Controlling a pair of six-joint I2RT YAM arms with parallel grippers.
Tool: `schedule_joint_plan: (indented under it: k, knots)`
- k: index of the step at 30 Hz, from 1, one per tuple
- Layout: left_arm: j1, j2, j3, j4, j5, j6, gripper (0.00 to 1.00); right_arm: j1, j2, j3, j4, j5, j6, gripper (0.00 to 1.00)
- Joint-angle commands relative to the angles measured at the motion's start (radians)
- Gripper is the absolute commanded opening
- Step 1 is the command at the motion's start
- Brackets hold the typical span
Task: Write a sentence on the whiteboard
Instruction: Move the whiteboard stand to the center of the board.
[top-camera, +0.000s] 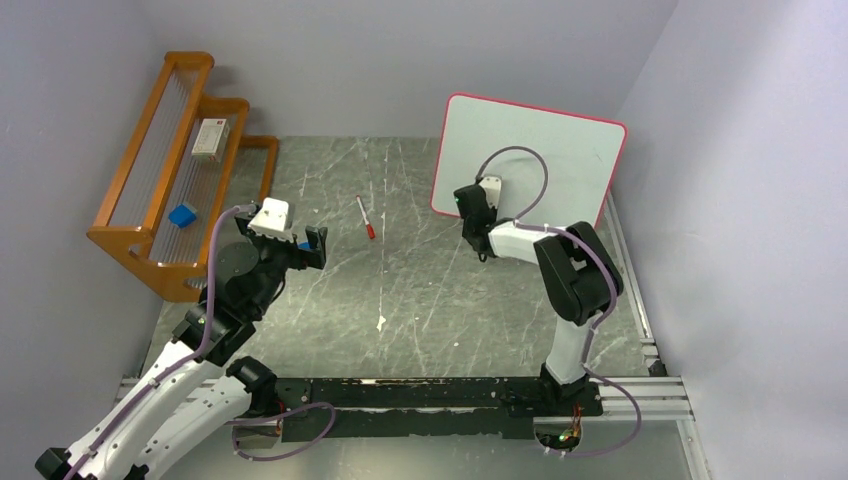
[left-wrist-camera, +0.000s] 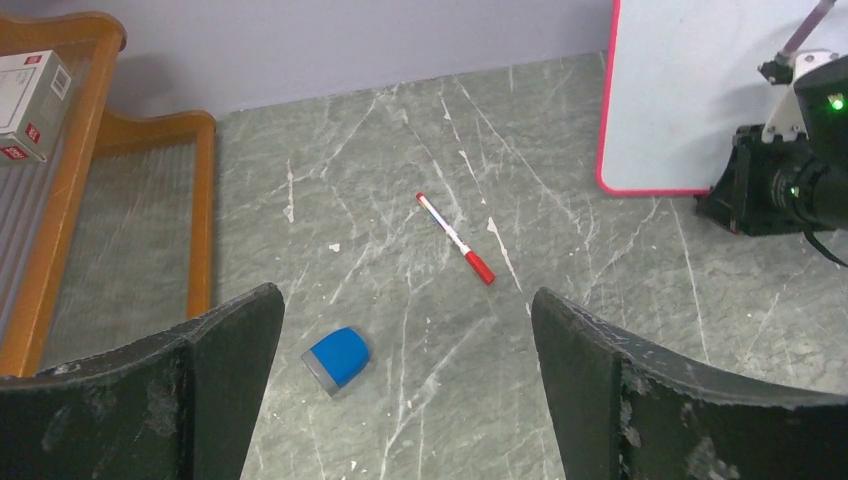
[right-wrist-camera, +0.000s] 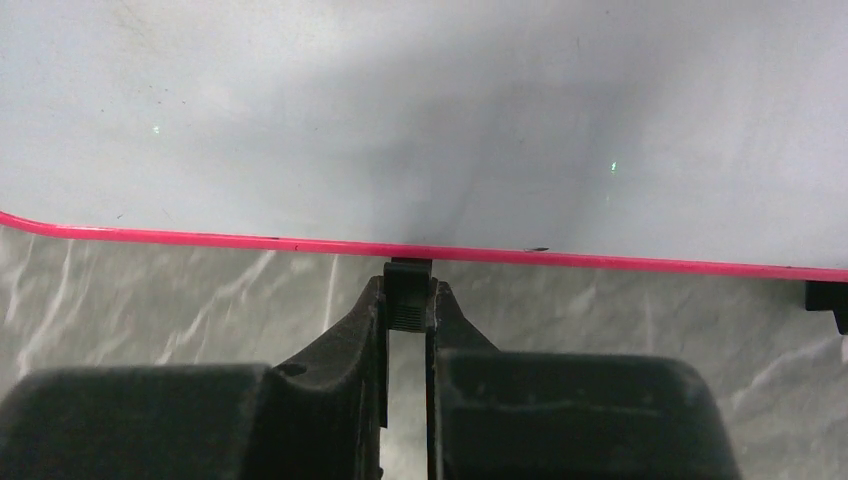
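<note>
One whiteboard (top-camera: 545, 150), one pen (top-camera: 365, 217), one rack (top-camera: 190, 60)

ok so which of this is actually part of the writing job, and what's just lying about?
Job:
- whiteboard, a black foot at its edge clamped in the right fingers
- red-capped marker

Lying about:
- blue block on the table, possibly an eraser
- wooden rack
- white box on the rack
- second blue block on the rack
</note>
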Motion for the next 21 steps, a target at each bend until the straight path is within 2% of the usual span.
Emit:
schedule_joint_plan:
  k: [1,10,21]
  knots:
    - [0.01,-0.001,0.02,0.022,0.009,0.003,0.98,0.079,-0.082,-0.083,-0.014,-0.054,0.024,0.0]
    - [0.011,0.002,0.022,0.013,-0.004,-0.001,0.98,0.241,-0.222,-0.264,0.009,-0.067,0.096,0.0]
    - [0.011,0.006,0.026,-0.005,-0.069,-0.017,0.98,0.374,-0.386,-0.384,-0.024,-0.048,0.138,0.0]
